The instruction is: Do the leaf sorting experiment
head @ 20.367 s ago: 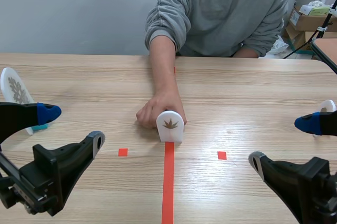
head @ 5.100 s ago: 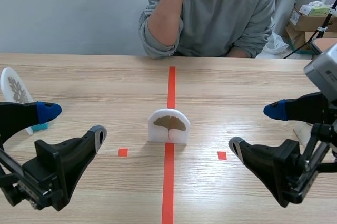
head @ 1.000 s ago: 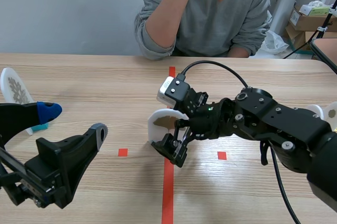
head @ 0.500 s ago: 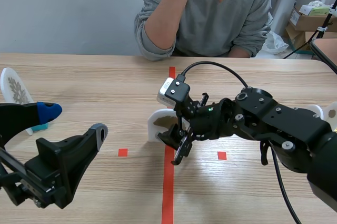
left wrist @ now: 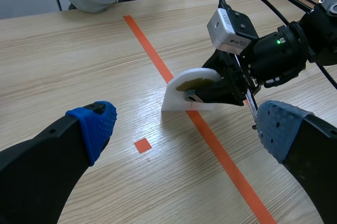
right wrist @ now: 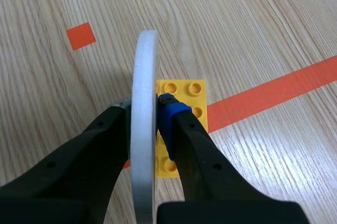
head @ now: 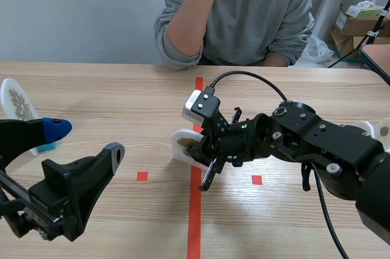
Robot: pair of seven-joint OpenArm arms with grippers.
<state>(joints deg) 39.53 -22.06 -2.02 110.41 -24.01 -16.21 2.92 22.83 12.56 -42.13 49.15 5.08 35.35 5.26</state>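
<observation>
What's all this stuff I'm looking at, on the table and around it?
Plaques: 4, white with a leaf; one mid-table on the red line, gripped; one at the left edge; two at the right edge.
Brick: 1, yellow, under the middle plaque.
Table: 1, wood.
Boxes: cardboard, beyond the table's right end.
Person: 1, grey hoodie, across the table.
Left gripper: black, blue pads, open.
Right gripper: black, shut on the middle plaque.

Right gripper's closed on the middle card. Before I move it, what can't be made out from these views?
- Leaf on the gripped card: scene view, right gripper covers most; right wrist view shows only its edge.
- Yellow brick: right wrist view, partly under the card.
- Far-left card: scene view, foot partly behind left gripper.
- White pieces far right: scene view, mostly behind right arm.
</observation>
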